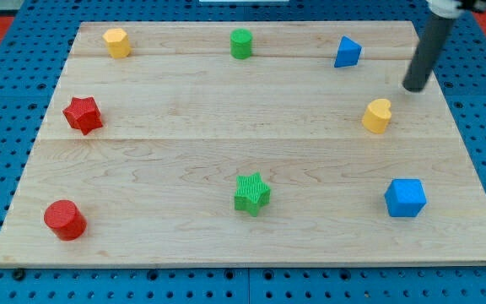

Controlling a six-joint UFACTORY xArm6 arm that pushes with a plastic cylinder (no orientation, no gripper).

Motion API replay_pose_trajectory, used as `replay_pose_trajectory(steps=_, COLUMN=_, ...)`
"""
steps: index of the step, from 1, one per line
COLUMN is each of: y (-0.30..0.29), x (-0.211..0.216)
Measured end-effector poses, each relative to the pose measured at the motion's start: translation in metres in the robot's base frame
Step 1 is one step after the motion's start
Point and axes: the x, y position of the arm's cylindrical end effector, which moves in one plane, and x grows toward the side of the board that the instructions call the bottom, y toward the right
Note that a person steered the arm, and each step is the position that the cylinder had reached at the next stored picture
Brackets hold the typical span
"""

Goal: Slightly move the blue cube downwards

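Fingers were not fitted to this arm, so nothing was held; the rod ended in my tip (413,88), which was seen near the view's right edge of the table (226,118), in its upper part, with no block touching it.

Nearest the view's bottom, three blocks were found. A red cylinder (64,219) lay at the lower left corner. A green star (251,193) was placed near the middle of the lower part. The blue cube (405,198) was located at the lower right, well apart from my tip and directly below it in the view, with a yellow block between the two.

Farther up, a red star (83,115) was seen at the view's left side. On the right, the yellow block (377,116), rounded in shape, was set just below and slightly left of my tip, close to it but apart.

Along the view's top, a yellow hexagonal block (117,42) was placed at the left, a green cylinder (240,43) near the middle, and a blue triangular block (348,52) to the right, up and to the left of my tip.
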Motion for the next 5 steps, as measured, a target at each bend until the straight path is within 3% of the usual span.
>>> replay_pose_trajectory(steps=1, y=0.053, x=0.046)
replay_pose_trajectory(steps=2, y=0.041, x=0.092)
replay_pose_trajectory(steps=4, y=-0.064, x=0.123)
replay_pose_trajectory(steps=5, y=-0.104, x=0.175)
